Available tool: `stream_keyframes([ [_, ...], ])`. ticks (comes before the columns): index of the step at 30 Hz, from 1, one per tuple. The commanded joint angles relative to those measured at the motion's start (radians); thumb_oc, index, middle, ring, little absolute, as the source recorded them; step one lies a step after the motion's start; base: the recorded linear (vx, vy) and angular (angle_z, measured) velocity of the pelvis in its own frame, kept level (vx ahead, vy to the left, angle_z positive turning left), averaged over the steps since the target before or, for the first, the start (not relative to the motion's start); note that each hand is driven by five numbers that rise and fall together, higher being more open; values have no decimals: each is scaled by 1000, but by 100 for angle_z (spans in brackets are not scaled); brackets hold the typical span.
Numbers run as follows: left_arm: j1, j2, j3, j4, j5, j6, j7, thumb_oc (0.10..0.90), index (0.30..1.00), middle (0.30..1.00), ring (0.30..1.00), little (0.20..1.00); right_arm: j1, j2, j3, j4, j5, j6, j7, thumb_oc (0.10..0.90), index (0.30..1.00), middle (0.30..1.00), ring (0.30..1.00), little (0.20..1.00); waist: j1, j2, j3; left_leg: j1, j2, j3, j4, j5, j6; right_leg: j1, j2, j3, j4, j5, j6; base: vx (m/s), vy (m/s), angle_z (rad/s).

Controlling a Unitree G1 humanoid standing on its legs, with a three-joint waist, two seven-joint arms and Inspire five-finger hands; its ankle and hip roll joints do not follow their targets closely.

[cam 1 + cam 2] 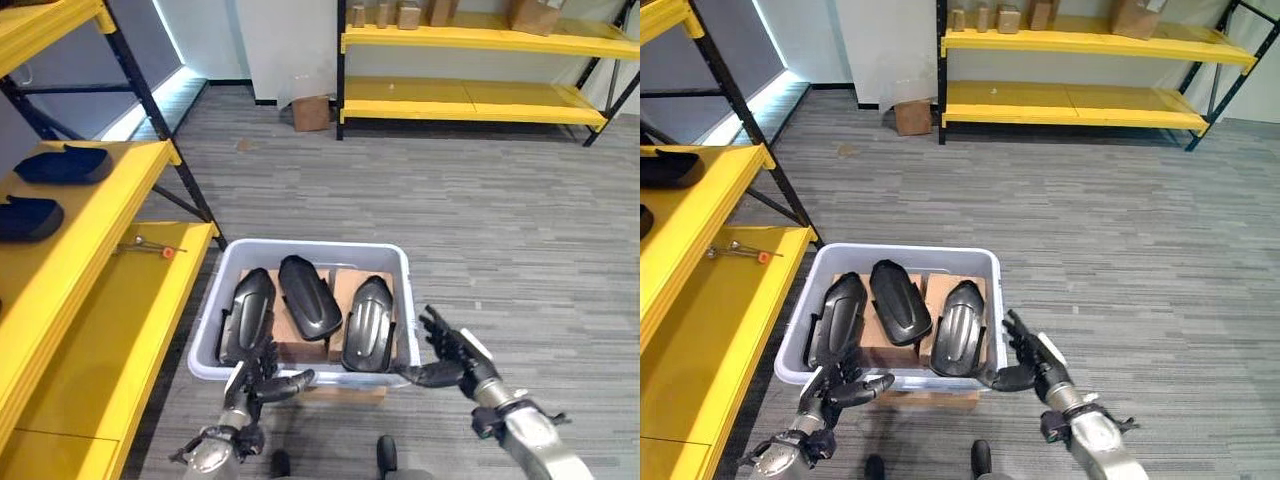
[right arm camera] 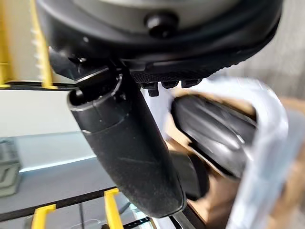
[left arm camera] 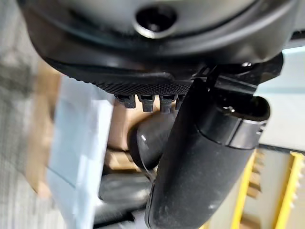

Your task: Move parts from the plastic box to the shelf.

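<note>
Left eye view: the plastic box (image 1: 228,262) sat on a cardboard box beside the yellow shelf (image 1: 95,300), holding three black parts (image 1: 307,296) on cardboard. The left hand (image 1: 258,381) was at the box's near rim, fingers loosely spread, gripping nothing. The right hand (image 1: 455,357) hovered just off the near right corner, fingers splayed, empty.

Left wrist view: thumb extended over a part (image 3: 151,138).

Right wrist view: thumb straight, box rim (image 2: 267,143) beside it.
</note>
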Motion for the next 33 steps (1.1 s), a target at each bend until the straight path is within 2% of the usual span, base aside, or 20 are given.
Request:
stream_keyframes([
  [1,-72,62,71,-122,-73,-117,-28,900,1000,1000,1000,1000,-56,5,-43,-172,61,-137,38,900,1000,1000,1000,1000,11,-42,-27,15,-4,7,2,-12,-31,-22,-88,-2,97,-70,60,-1,-65,9],
  [5,-60,83,106,-218,-111,-134,-57,900,1000,1000,1000,1000,-76,-33,-102,-241,77,-165,41,900,1000,1000,1000,1000,6,-34,-23,11,8,28,-5,-6,-42,-29,-82,-3,82,-64,62,-1,-32,-6],
  [9,-69,92,116,-263,-133,-149,-52,900,1000,1000,1000,1000,-104,-46,-99,-256,86,-174,43,900,1000,1000,1000,1000,5,-31,-12,-5,8,30,-5,-9,-45,-46,-83,-2,78,-57,66,-39,-7,-10],
  [13,-136,92,85,-263,-147,-166,-26,900,1000,1000,1000,1000,-191,-48,-40,-205,69,-170,13,900,1000,1000,1000,1000,7,-28,18,-38,3,34,-5,-12,-44,-95,-90,5,90,-47,69,-81,14,-1],
  [14,-203,85,52,-254,-144,-178,-2,900,1000,1000,1000,1000,-281,-41,3,-150,41,-171,-28,900,1000,1000,1000,1000,8,-22,48,-60,-4,37,-5,-13,-41,-131,-99,11,105,-42,71,-108,29,0],
  [24,-325,81,-21,-252,-146,-198,38,900,1000,1000,1000,1000,-502,-32,109,-25,-71,-163,-129,900,1000,1000,1000,1000,21,-19,128,-130,-27,40,-5,-3,-32,-232,-118,32,146,-20,81,-86,25,-1],
  [33,-378,104,-56,-260,-142,-196,50,900,1000,1000,1000,1000,-695,-78,216,66,-366,-118,-204,900,1000,1000,1000,1000,46,-22,198,-185,-47,22,-4,8,-26,-277,-135,27,149,-6,85,-45,11,1],
])
